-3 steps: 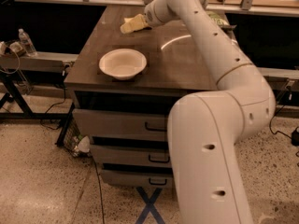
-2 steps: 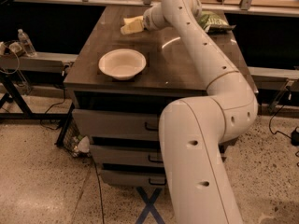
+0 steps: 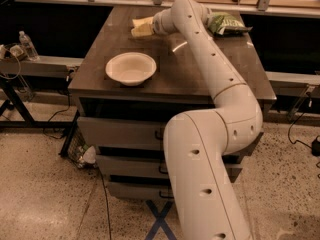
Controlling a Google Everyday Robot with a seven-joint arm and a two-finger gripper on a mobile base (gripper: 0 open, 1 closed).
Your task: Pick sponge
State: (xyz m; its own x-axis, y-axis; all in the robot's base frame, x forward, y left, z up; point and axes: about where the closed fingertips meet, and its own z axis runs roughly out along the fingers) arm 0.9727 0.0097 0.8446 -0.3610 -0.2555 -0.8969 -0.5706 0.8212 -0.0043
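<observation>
The sponge (image 3: 141, 27) is a small pale-yellow block lying at the far left of the dark wooden table top (image 3: 195, 74), beyond the white bowl (image 3: 131, 68). My gripper (image 3: 149, 25) is at the end of the long white arm that reaches across the table, right at the sponge's right side. The wrist hides most of the gripper, and I cannot tell whether it touches the sponge.
A green snack bag (image 3: 226, 23) lies at the far right of the table. Drawers (image 3: 120, 134) sit below the table top. A water bottle (image 3: 27, 45) stands on a shelf to the left. Cables run over the floor.
The arm has swung further across the table and its lower links fill less of the view. The gripper has stayed by the sponge, which has not visibly moved.
</observation>
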